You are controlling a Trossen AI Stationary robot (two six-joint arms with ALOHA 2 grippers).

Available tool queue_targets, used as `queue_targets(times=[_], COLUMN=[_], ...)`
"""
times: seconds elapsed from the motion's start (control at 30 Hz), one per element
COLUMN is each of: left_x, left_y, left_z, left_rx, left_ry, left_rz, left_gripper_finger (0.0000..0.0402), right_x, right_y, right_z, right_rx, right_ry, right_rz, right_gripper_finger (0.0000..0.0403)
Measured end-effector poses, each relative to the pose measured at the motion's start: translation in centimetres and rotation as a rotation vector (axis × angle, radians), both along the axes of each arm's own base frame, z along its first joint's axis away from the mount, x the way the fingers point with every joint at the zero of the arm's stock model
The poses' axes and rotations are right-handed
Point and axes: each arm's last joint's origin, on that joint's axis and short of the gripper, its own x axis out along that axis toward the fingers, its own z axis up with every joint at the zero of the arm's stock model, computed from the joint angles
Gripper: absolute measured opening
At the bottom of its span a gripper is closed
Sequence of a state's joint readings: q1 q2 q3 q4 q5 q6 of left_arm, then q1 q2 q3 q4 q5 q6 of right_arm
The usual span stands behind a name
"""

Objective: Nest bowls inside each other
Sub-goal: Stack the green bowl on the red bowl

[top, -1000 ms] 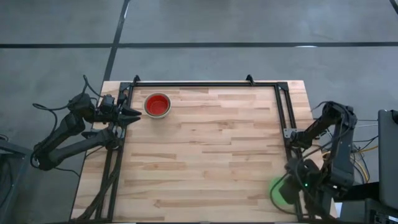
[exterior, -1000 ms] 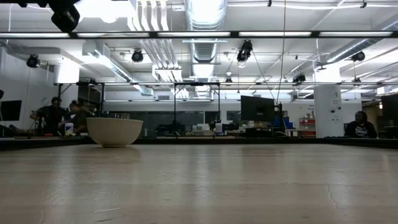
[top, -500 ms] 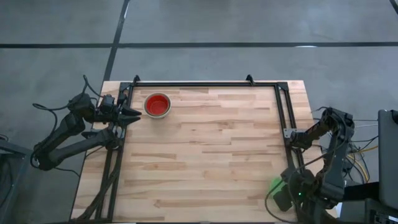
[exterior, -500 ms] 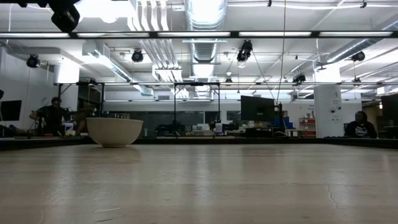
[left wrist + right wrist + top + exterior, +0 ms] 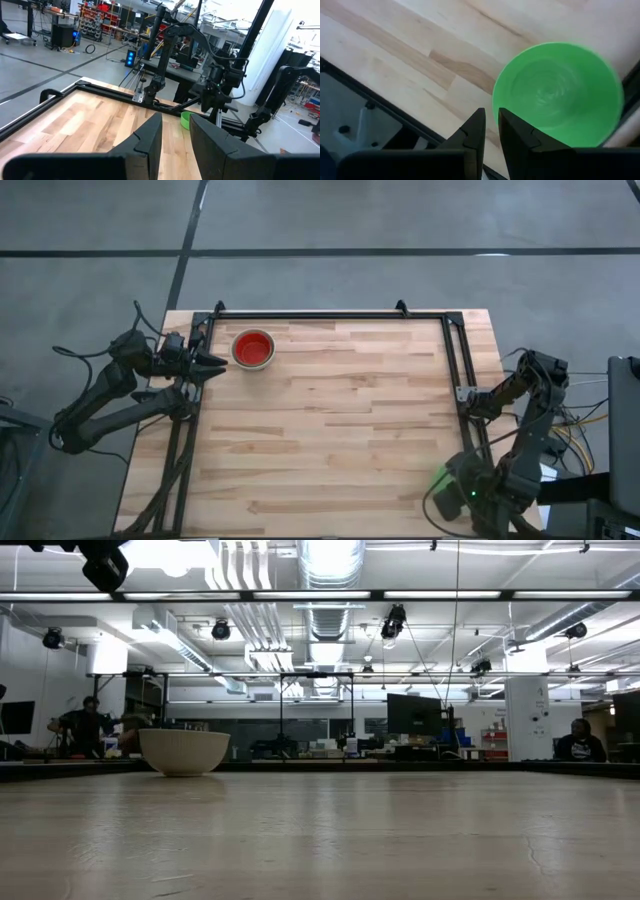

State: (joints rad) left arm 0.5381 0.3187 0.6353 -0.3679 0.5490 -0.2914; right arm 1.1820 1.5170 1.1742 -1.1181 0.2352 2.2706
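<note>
A bowl (image 5: 252, 349), red inside and whitish outside (image 5: 184, 751), stands on its base at the table's far left. A bright green bowl (image 5: 558, 95) stands upright at the near right corner (image 5: 441, 478), half hidden under my right arm. My right gripper (image 5: 489, 120) hangs over it, pointing steeply down. Its fingers stand a narrow gap apart, just above the bowl's rim (image 5: 494, 102), and nothing shows between them. My left gripper (image 5: 218, 363) waits level at the left edge beside the red bowl, open (image 5: 175, 131). The green bowl (image 5: 185, 120) also shows far off in the left wrist view.
A black metal frame (image 5: 330, 315) runs along the table's far, left and right sides. Bare wood lies between the two bowls (image 5: 340, 410). Beyond the table, people sit in the room (image 5: 85, 725), (image 5: 578, 743).
My right gripper has come down toward the green bowl and a little toward the near edge, rolling slightly about its own axis. It now covers more of the bowl in the high view. Both bowls have stayed where they were.
</note>
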Motion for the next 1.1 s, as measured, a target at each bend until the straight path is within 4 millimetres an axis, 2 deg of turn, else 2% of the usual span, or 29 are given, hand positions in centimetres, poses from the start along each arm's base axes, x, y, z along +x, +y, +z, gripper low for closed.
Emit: queue_targets(times=[0.27, 0.63, 1.1], left_x=[0.0, 0.0, 0.0], left_y=[0.0, 0.0, 0.0], left_z=[0.0, 0.0, 0.0], left_rx=[0.000, 0.000, 0.000], left_ry=[0.000, 0.000, 0.000], left_rz=[0.000, -0.001, 0.000], left_gripper_finger=[0.0103, 0.0103, 0.0103], right_x=[-0.1, -0.3, -0.2], right_y=[-0.1, -0.7, -0.4], right_z=[-2.2, -3.4, -5.1], right_rx=[0.079, 0.094, 0.185], right_ry=[0.009, 0.015, -0.023], right_rz=[-0.047, -0.079, -0.093], right_gripper_finger=[0.0052, 0.0052, 0.0052])
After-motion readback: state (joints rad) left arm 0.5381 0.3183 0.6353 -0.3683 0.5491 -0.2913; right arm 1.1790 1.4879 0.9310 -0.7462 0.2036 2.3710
